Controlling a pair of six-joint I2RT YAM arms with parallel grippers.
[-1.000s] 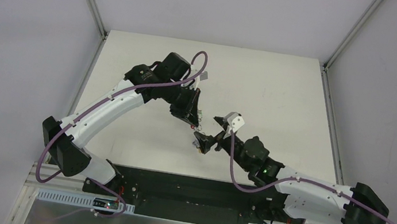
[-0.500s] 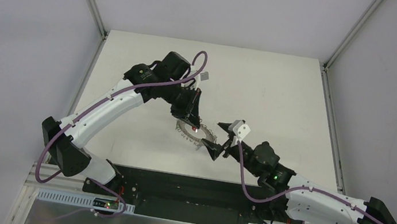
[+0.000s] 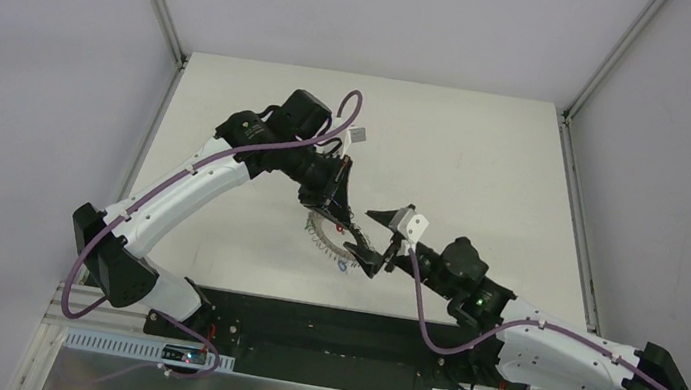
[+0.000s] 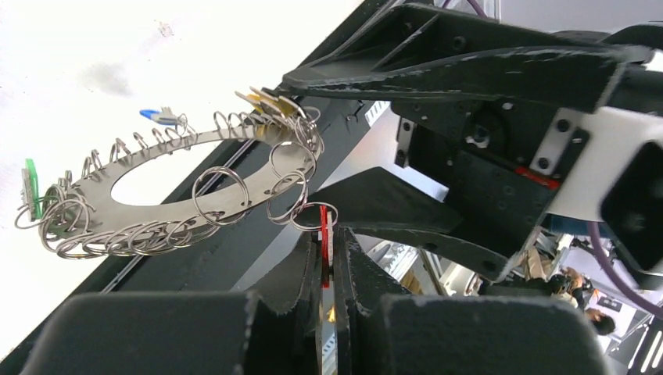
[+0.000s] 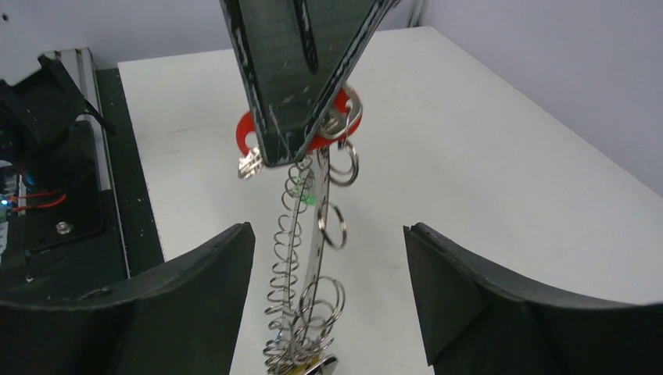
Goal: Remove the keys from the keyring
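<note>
The left arm (image 3: 192, 180) reaches over the white table (image 3: 487, 163), and the left gripper (image 3: 333, 210) is pinched tight on the red key (image 4: 323, 231) — its fingers (image 4: 293, 273) hide all but a sliver of the red tag in its own wrist view. From that key the keyring (image 4: 250, 160) hangs in the air above the tabletop: one flat ring edged with many small wire loops. Four keys can be counted on it: a green key (image 4: 31, 187), a blue key (image 4: 160, 117), a yellow key (image 4: 270, 100) and the gripped red one. To the right, the right gripper (image 3: 370, 242) holds its jaws wide apart, one finger on either side of the ring's far end — whether they touch it I cannot tell. Behind it runs the right arm (image 3: 545, 337), and one black base plate (image 3: 324, 328) lies along the near edge
</note>
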